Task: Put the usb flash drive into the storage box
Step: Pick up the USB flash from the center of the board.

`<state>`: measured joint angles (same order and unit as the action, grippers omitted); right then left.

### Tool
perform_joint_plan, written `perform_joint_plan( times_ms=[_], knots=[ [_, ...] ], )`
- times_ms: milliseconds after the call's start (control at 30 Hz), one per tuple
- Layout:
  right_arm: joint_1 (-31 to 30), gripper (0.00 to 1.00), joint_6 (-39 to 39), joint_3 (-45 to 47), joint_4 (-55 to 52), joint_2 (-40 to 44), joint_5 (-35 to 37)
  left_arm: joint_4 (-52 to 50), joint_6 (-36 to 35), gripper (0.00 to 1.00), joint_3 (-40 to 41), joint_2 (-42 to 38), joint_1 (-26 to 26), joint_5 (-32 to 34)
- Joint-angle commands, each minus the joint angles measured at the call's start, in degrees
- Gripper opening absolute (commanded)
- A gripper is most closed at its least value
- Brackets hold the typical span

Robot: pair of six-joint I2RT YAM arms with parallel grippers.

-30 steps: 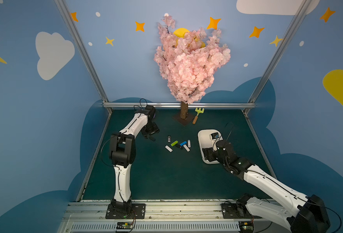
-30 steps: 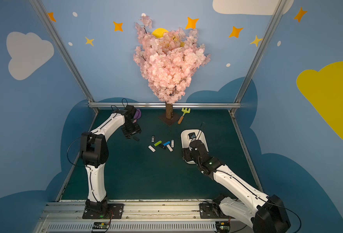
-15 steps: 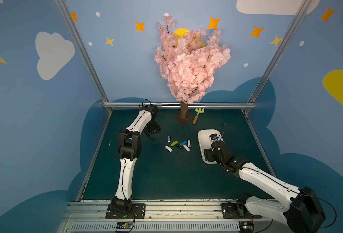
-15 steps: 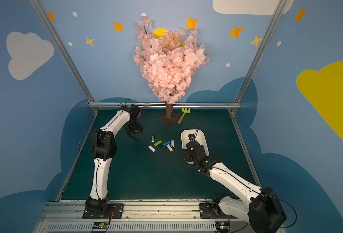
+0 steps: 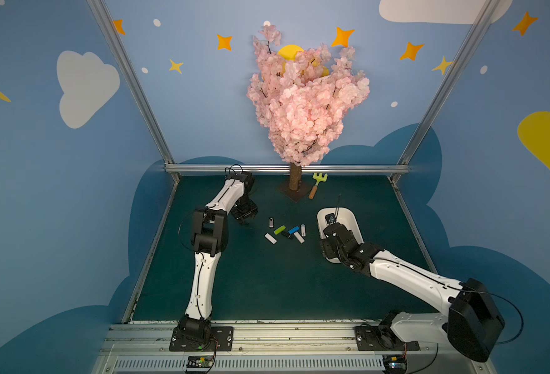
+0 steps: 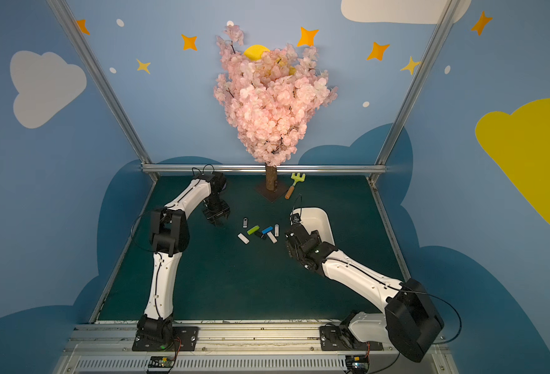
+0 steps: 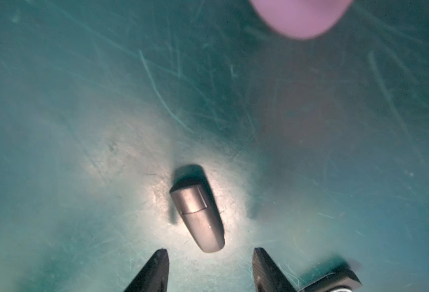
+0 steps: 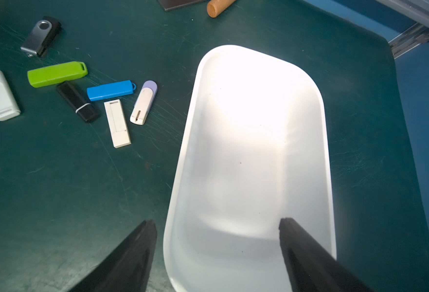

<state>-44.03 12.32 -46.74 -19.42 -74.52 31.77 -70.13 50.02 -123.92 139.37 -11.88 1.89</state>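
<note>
Left wrist view first: what lies on the green mat (image 7: 82, 101)?
— A dark grey flash drive (image 7: 197, 217). It lies flat.
Is the left gripper (image 7: 210, 250) holding it?
— No. Its two black fingers (image 7: 155, 270) stand apart. The near end of the drive sits just at the tips, and neither finger touches it.
Where is the storage box (image 8: 246, 164)?
— Look in the right wrist view. The white box sits on the mat, under the right gripper (image 8: 217, 221).
Are those fingers (image 8: 307, 252) squeezing anything?
— No, they are spread wide with nothing in them. One hangs over the box and one over the mat just outside its rim.
What lies beside the box?
— The other drives (image 8: 117, 124), close together: a green drive (image 8: 56, 73), a blue drive (image 8: 110, 90), a black drive (image 8: 78, 101) and more.
Is the grey drive near the box?
— No. In both top views the other drives lie between the left gripper and the box, and the grey drive is hidden under that gripper.
</note>
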Motion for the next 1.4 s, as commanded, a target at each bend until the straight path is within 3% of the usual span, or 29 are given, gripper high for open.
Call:
perform_joint_plan(
  times_ms=[0,533,733,1067,1233,1367],
  knots=[
    [-0.61,0.81,-0.33,-2.43,-3.53,-1.09,3.63,-0.02,0.52,0.56,-1.08,2.38,0.46,-0.48],
    [-1.35,0.81,0.25,-3.58,-5.10,-1.82,6.25,0.26,0.48,0.43,-1.77,4.51,0.96,0.33],
    [-1.35,0.81,0.24,-2.65,-4.07,-0.59,5.93,0.08,-0.01,0.22,-1.49,4.94,0.98,0.44],
    [-1.40,0.81,0.52,-3.01,-4.71,-1.05,7.25,-0.27,-1.88,0.13,-1.06,4.43,0.71,1.82],
    [-1.36,0.82,0.42,-2.91,-4.51,-1.07,7.54,-0.14,-3.81,0.03,-1.05,3.39,0.11,1.93],
    [-1.32,0.82,0.43,-2.92,-4.49,-1.35,7.86,0.04,-5.72,0.03,-1.06,1.66,-0.58,2.75]
  ],
)
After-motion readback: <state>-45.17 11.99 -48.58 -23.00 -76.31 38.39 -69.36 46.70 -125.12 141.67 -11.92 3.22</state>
